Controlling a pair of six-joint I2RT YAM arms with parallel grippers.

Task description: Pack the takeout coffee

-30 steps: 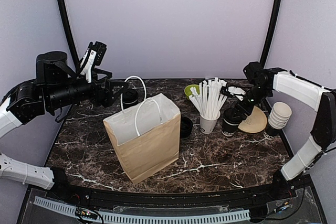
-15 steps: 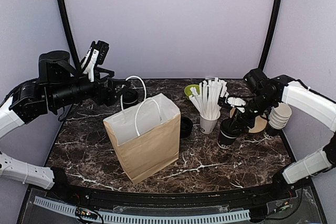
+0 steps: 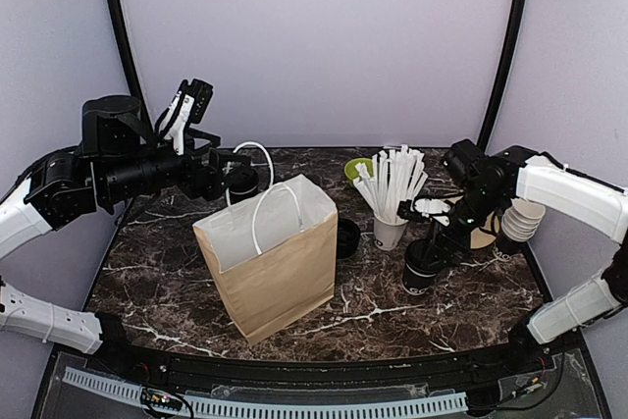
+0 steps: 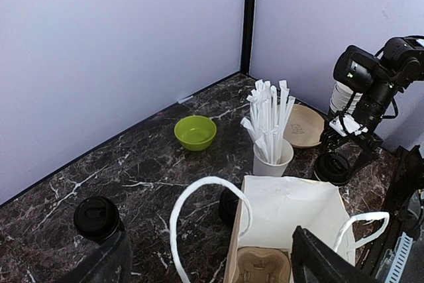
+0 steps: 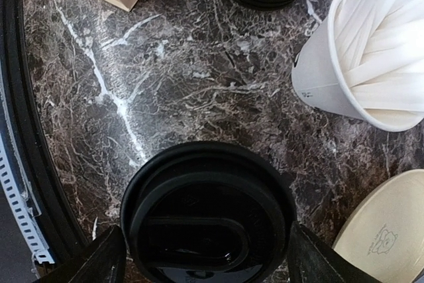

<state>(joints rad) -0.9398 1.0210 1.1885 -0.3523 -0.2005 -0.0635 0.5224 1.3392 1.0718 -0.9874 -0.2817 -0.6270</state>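
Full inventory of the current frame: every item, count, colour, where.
lidded coffee cup: 2, black; this one in the right gripper, the other far left behind the bag
paper bag: 1, brown, white handles; centre, open
cup carrier: 1, tan; inside the bag
lid stack: 1, black; right of the bag
straw cup: 1, white; right of the lids
bowl: 1, green; far edge
round disc: 1, tan; right side
lidless cup stack: 1, white; far right
table: dark marble
left gripper: open, empty, above the bag
right gripper: shut on the cup
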